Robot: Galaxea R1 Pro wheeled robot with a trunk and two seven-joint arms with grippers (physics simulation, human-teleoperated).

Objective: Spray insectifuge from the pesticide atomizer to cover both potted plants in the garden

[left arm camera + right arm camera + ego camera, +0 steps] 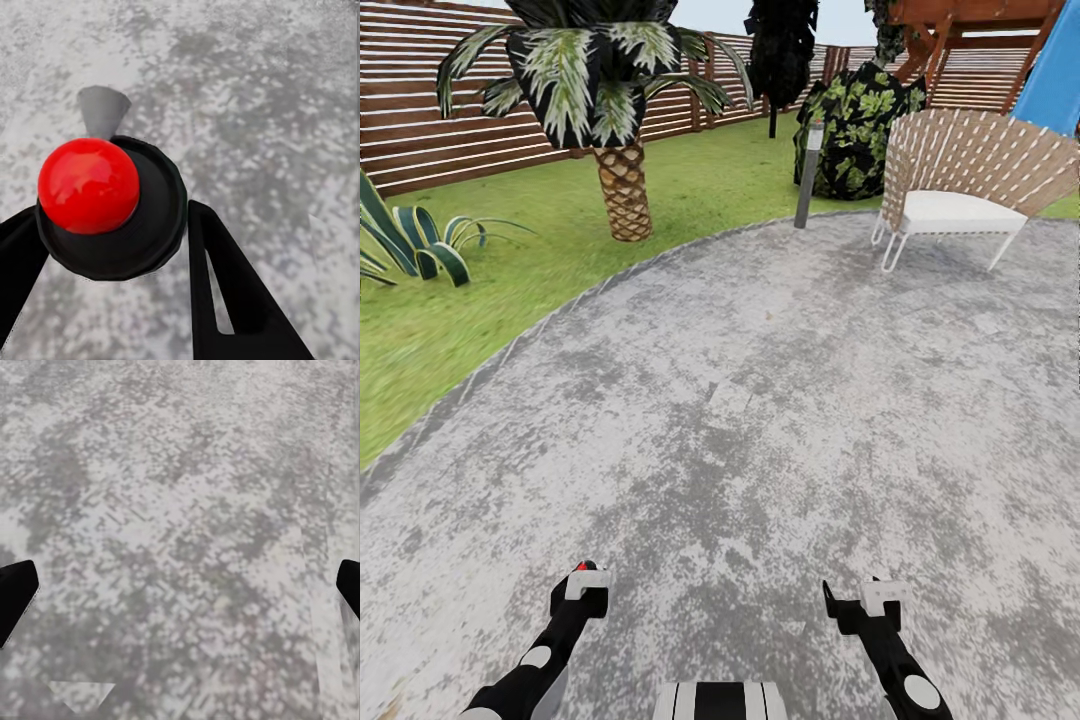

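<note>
My left gripper is shut on the pesticide atomizer, a black round body with a red ball top and a grey nozzle. Its red tip peeks out low in the head view. My right gripper hangs open over the grey paving, with nothing between its fingers. At the left edge of the lawn stand low rosettes of pointed green leaves, which look like the potted plants. Their pots do not show. They are far ahead and to the left of both grippers.
A scaly-trunked palm grows on the lawn ahead left. A grey post, a dark broad-leaved bush and a woven chair stand ahead right. A brown slat fence closes the back.
</note>
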